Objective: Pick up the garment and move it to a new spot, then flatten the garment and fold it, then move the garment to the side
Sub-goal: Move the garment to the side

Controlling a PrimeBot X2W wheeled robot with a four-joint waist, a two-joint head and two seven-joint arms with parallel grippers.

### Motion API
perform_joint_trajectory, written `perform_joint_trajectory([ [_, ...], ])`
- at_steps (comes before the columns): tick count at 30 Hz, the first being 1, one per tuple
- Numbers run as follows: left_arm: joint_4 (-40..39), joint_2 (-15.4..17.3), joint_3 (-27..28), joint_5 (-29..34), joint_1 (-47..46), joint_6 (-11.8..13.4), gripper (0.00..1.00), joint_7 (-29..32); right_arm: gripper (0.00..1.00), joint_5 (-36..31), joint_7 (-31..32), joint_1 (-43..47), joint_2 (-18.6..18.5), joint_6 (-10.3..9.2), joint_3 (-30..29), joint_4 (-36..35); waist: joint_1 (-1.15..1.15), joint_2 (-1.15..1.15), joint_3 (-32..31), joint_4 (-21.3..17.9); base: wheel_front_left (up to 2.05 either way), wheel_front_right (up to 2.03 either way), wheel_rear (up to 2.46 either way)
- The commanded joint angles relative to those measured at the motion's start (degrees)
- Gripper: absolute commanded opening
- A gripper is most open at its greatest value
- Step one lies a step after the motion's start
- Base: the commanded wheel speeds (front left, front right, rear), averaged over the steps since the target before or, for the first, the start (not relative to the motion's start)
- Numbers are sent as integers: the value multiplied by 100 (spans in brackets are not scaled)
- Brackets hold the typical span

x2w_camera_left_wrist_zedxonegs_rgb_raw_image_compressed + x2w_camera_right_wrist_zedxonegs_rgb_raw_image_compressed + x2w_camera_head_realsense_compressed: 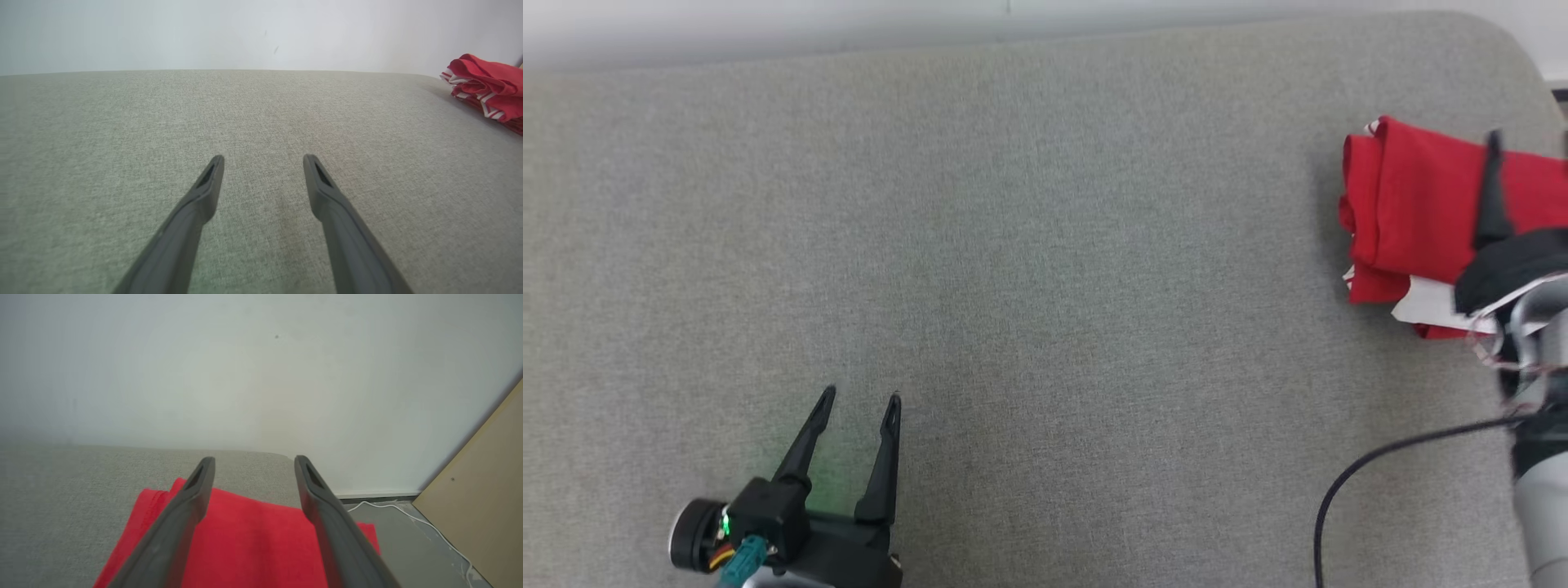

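Right wrist view: right gripper fingers stood apart with nothing between them, poised over the folded red garment; contact could not be told. Garment lay at the right edge of the grey cushion, directly beneath this gripper. Its long axis was unclear, since it ran out of frame. Left gripper, also spread and empty, sat near left, well apart from it. Right arm judged much nearer.

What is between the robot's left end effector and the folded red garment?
Only the bare grey fabric surface lies between the left end effector and the red garment; the head view shows it.
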Motion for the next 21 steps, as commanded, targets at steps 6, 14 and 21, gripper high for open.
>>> perform_joint_trajectory([
  [6, 45, 5, 74, -104, 297, 117, 100, -1, 100, 763, 2, 686, 151, -7, 830, -507, -1, 0, -479, 1, 0, 0, 0],
  [14, 80, 5, 263, -189, 651, 254, 100, -1, 100, 1446, 2, 1491, 412, -7, 1381, -1041, -1, 0, -979, 69, 0, 0, 0],
  [21, 159, 4, 478, -243, 943, 313, 100, 0, 100, 1660, 2, 2101, 733, -7, 1652, -1393, -1, 0, -1271, 97, 0, 0, 0],
])
